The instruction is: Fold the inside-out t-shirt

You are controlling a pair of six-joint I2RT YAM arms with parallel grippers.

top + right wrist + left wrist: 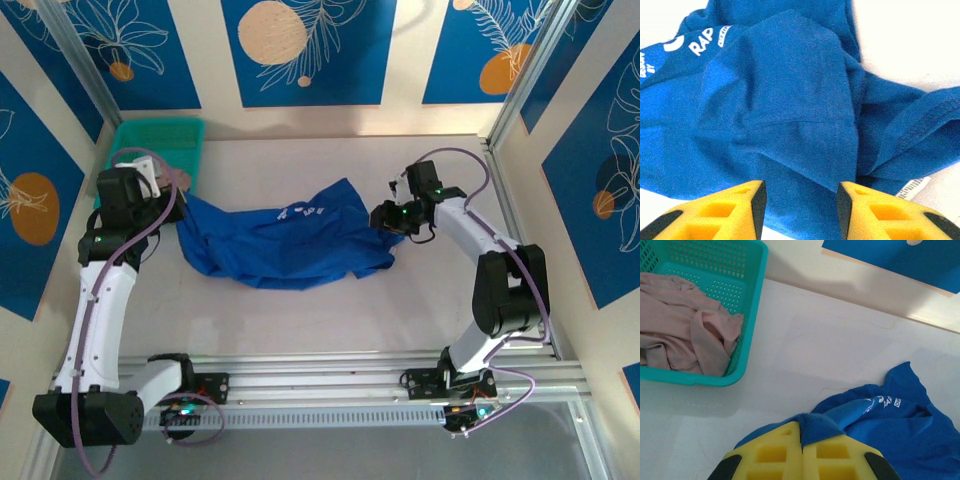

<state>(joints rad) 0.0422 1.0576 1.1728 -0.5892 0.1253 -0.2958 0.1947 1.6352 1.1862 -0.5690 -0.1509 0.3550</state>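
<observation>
the inside-out t-shirt (290, 245) lies crumpled in a wide band across the middle of the table (300, 325), between the two arms. its white print (305, 211) faces up near the far edge of the cloth. the left end effector (801, 432) is closed: its yellow pads (775, 455) meet and pinch a raised fold of blue cloth at the shirt's left end. from this grip the cloth runs to the right and settles flat on the table. the right end effector (800, 192) is at the shirt's right end with its jaws standing apart. blue cloth with a stitched hem (805, 125) shows in the gap between them and beyond the fingertips; whether the pads touch the cloth cannot be told. a white label (912, 186) sits at the shirt's edge, just beside the right-hand finger in the right wrist view. a teal basket (752, 315) stands at the far left corner of the table, apart from the shirt, and holds a dusty-pink garment (685, 325) bunched inside it.
</observation>
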